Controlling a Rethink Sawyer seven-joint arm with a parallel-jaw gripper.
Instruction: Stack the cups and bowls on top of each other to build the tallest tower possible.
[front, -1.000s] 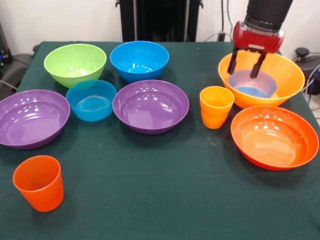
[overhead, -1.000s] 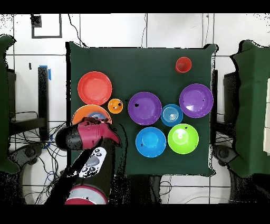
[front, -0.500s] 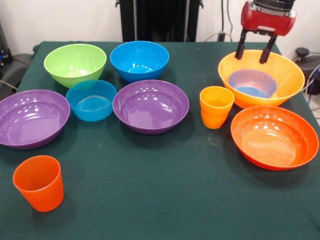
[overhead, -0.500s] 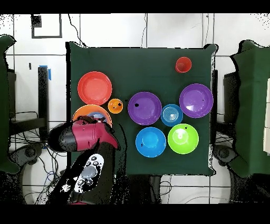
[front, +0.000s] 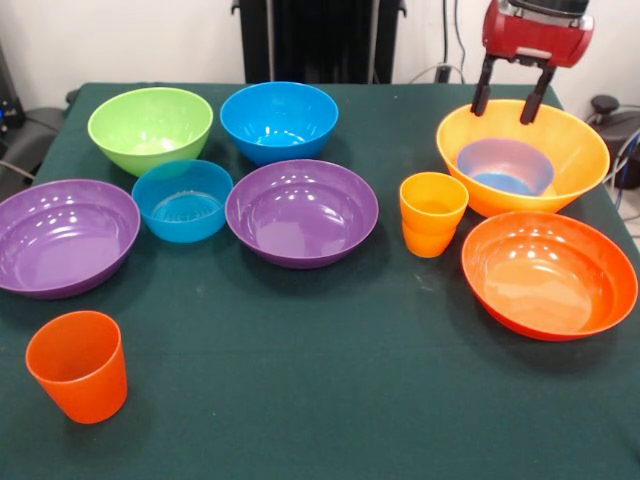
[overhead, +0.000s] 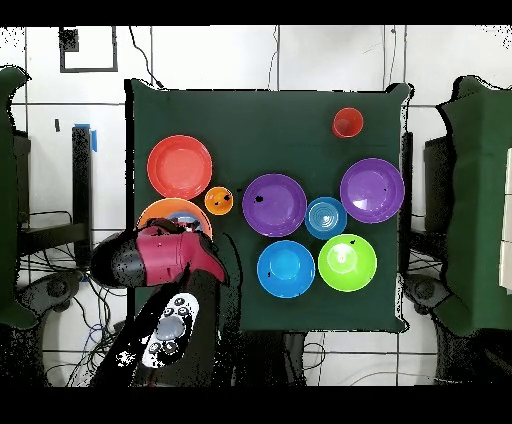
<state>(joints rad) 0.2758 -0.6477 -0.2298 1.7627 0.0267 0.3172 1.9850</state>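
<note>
Above the large yellow-orange bowl (front: 523, 155), the gripper (front: 511, 97) hangs empty with its fingers spread apart. Inside that bowl sits a small translucent blue bowl (front: 505, 166). Just beside it stand the yellow-orange cup (front: 432, 213) and the wide red-orange bowl (front: 549, 273).

lime green bowl (front: 150, 127), red-orange cup (front: 78, 366); dark green tablecloth (front: 300, 400)

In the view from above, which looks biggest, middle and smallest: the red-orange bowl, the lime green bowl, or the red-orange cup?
Largest to smallest, seen from above:
1. red-orange bowl
2. lime green bowl, only slightly smaller
3. red-orange cup, by far the smallest
</note>
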